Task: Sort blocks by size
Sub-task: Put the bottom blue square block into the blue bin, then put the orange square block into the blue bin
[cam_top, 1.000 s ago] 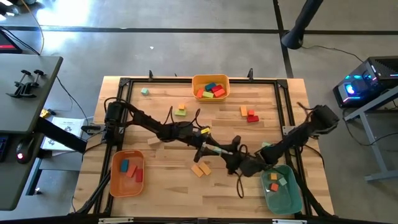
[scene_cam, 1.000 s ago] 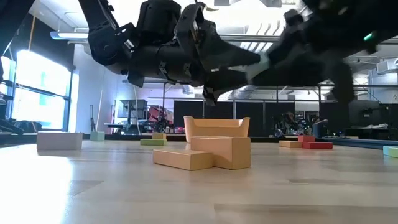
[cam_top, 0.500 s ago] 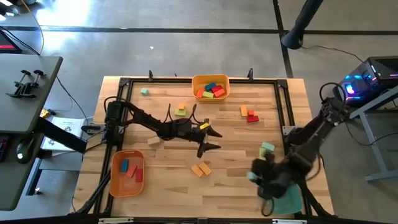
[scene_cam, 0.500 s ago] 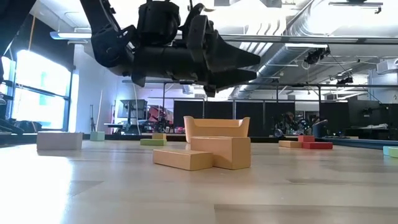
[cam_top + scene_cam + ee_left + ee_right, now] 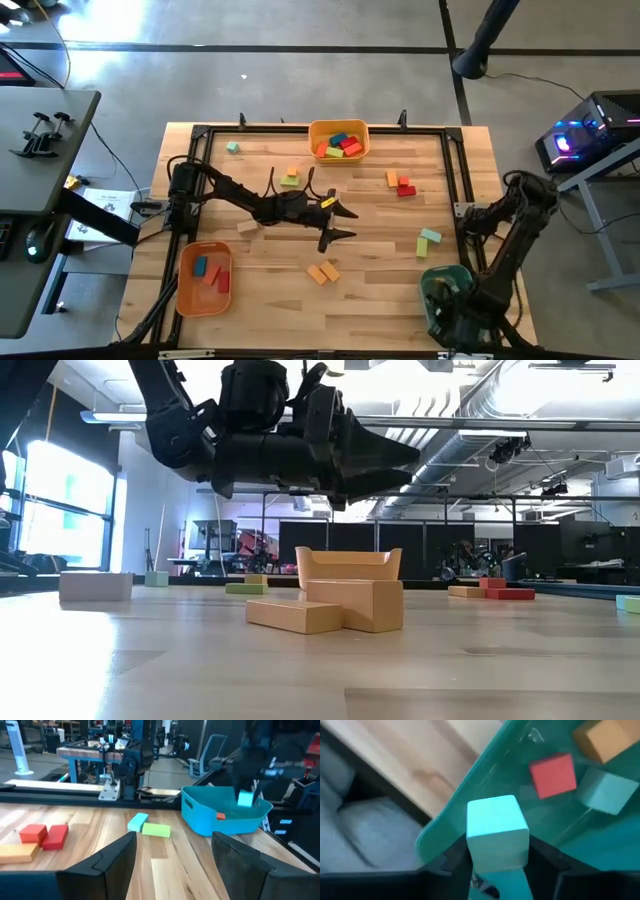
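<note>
Right gripper [image 5: 497,870] poised over the teal bin [image 5: 452,300] at the worktop's [image 5: 380,290] near right corner, fingers clamped on a teal block [image 5: 497,837]; bin floor directly beneath, red block [image 5: 552,774] already inside. Farther in, left gripper [image 5: 345,223] hovering mid-worktop, fingers spread and empty. Beyond them, teal-and-green pair [image 5: 149,826] lying together toward the bin, long axes crosswise to the reach; left arm nearer.
</note>
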Available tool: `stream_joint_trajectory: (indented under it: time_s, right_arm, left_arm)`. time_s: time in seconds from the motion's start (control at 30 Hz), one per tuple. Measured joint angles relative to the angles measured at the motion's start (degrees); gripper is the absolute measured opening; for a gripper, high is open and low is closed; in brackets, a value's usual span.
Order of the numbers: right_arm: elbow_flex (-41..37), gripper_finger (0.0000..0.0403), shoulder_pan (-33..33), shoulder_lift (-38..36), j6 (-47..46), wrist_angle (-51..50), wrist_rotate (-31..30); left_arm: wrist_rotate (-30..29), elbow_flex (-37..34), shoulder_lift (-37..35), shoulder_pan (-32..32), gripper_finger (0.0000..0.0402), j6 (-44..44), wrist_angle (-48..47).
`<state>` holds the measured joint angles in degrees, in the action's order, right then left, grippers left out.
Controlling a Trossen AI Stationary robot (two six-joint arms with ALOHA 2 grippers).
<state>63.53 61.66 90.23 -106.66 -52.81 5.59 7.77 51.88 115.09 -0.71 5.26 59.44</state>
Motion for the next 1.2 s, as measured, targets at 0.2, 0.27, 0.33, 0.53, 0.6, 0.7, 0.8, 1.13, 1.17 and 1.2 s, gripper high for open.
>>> stream_joint_trajectory:
  time_s: [0.2,0.27,0.33,0.53,0.6,0.7,0.8,1.13,1.17,1.2]
  right_arm:
    - [-3.41,0.0222,-3.76,0.18,6.09,0.78,12.99]
    - [-3.35,0.0226,-4.37,0.18,7.22,0.72,14.99]
    - [-1.97,0.0227,-4.45,0.18,8.30,0.34,14.62]
    - [5.23,0.0229,-4.88,0.15,11.05,-10.40,6.72]
    - [7.74,0.0230,-5.53,0.11,13.42,-15.06,0.11]
    - [9.70,0.0230,-7.01,0.09,18.34,-21.56,-17.97]
    - [8.26,0.0230,-11.05,0.05,22.83,-23.47,-37.02]
    - [-11.70,0.0231,-36.22,-0.07,49.97,-13.28,-52.51]
    - [-13.31,0.0231,-39.09,-0.40,52.61,-10.87,-53.51]
    - [-14.58,0.0231,-42.19,-0.90,56.17,-8.20,-54.23]
  left_arm:
    - [-0.91,0.00,0.00,0.77,0.0243,2.77,0.80]
    - [-1.05,0.00,0.00,0.79,0.0243,4.51,0.91]
    - [-0.99,0.00,0.00,0.55,0.0243,4.66,0.15]
    - [-0.90,0.00,0.00,-0.08,0.0243,2.84,1.95]
    - [-0.90,0.00,0.00,-0.27,0.0243,2.12,3.60]
    - [-1.17,0.00,0.00,-0.91,0.0243,2.03,5.44]
    - [-3.24,0.00,0.00,-1.65,0.0243,1.97,5.51]
    - [-4.66,0.00,0.00,-2.45,0.0243,2.00,4.60]
    - [-4.69,0.00,0.00,-2.57,0.0243,1.98,3.94]
    - [-4.86,0.00,0.00,-2.59,0.0243,1.99,3.27]
